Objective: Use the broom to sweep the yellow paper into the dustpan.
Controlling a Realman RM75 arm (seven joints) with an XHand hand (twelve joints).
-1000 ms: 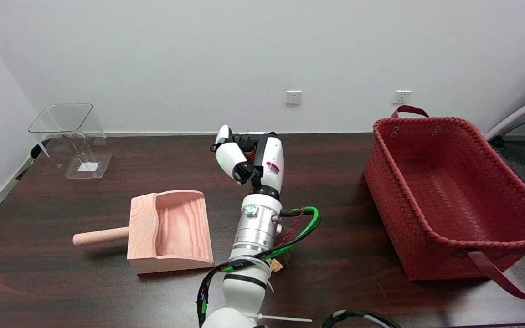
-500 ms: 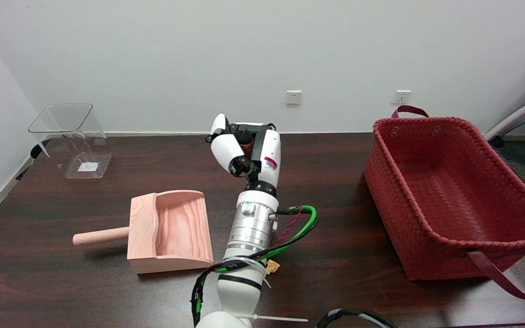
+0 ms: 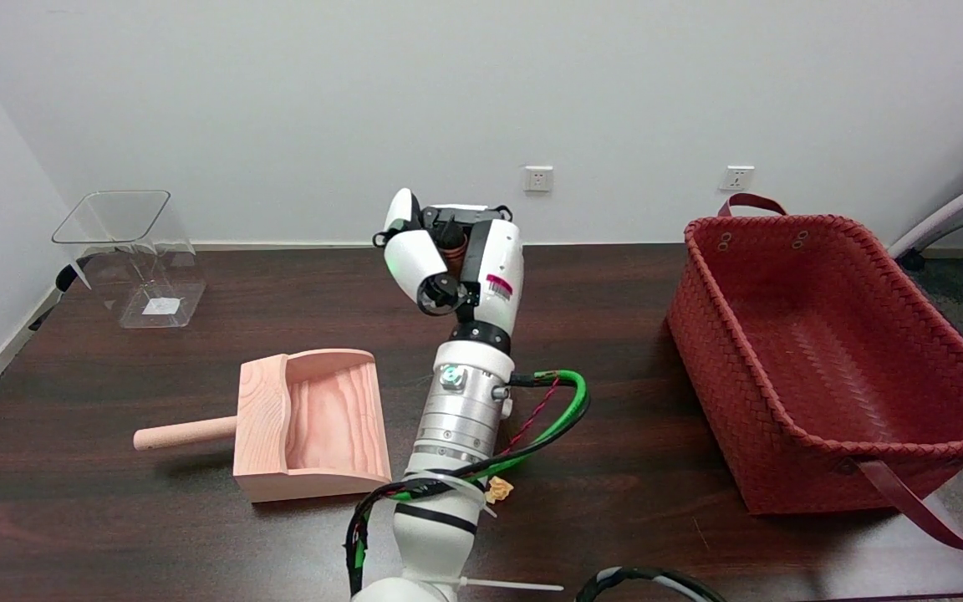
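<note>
Since the earlier frames the white right arm had risen a little and leaned left, lifting the black-and-white right hand [image 3: 452, 263] higher against the far wall, while a scrap of crumpled yellow paper [image 3: 498, 489] showed more plainly beside the forearm.

From the head view, the only one given, the hand's fingers were curled round something brown and ribbed, most likely the broom handle [image 3: 451, 248]; only that small dark-red patch peeped out between them, and the brush end was hidden behind the arm, so I could not tell where the bristles stood. The paper lay on the dark wood-grain desk [image 3: 114, 535] near its near edge, just right of the pale wooden dustpan [image 3: 314, 426] and almost under the arm's metal wrist section. The dustpan was a smooth, open-fronted box with visible grain and a round peg handle pointing toward the desk's left edge; its open mouth faced the near right.

As a judgement, the sweep had not yet carried the paper in. The next move would call for bringing the brush down on the paper's right side and pushing leftward into the mouth, lightly, since the scrap looked thin and apt to skid.

A woven red basket [image 3: 833, 351] with strap handles sat at the desk's right edge, and a clear plastic bin [image 3: 126, 255] stood at the far left corner.
</note>
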